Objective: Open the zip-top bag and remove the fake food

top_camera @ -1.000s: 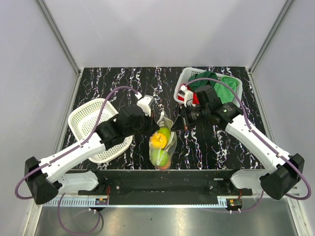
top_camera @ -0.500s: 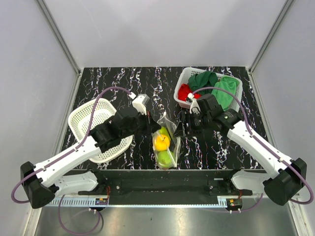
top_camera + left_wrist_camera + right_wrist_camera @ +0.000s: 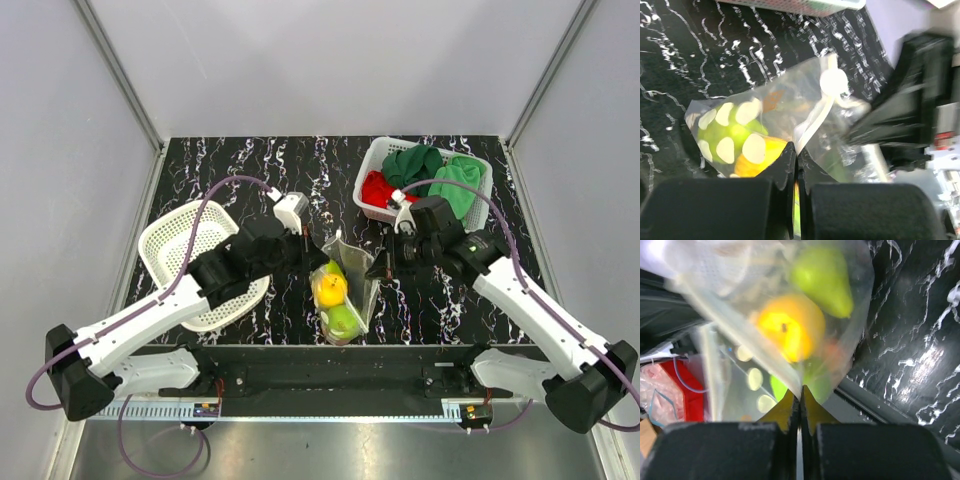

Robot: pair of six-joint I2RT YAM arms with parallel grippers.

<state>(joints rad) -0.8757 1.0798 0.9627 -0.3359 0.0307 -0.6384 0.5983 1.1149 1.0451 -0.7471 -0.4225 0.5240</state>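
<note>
The clear polka-dot zip-top bag (image 3: 342, 285) is held between my two grippers near the table's front middle. A yellow fruit (image 3: 331, 289) and a green apple (image 3: 342, 320) show through it. My left gripper (image 3: 312, 250) is shut on the bag's left lip; in the left wrist view the zip-top bag (image 3: 790, 115) stretches away from the left gripper (image 3: 797, 155), with a green apple (image 3: 727, 135) inside. My right gripper (image 3: 378, 268) is shut on the bag's right lip; in the right wrist view the right gripper (image 3: 800, 400) pinches the film, with the yellow fruit (image 3: 792, 327) and a green apple (image 3: 822, 277) beyond.
A white perforated basket (image 3: 185, 250) lies at the left under my left arm. A second white basket (image 3: 375, 160) at the back right holds red (image 3: 378, 188) and green cloths (image 3: 440, 175). The table's front edge (image 3: 330, 348) runs just below the bag.
The right gripper has come lower and forward with the bag. The right gripper has moved right, spreading the bag's mouth wider.
</note>
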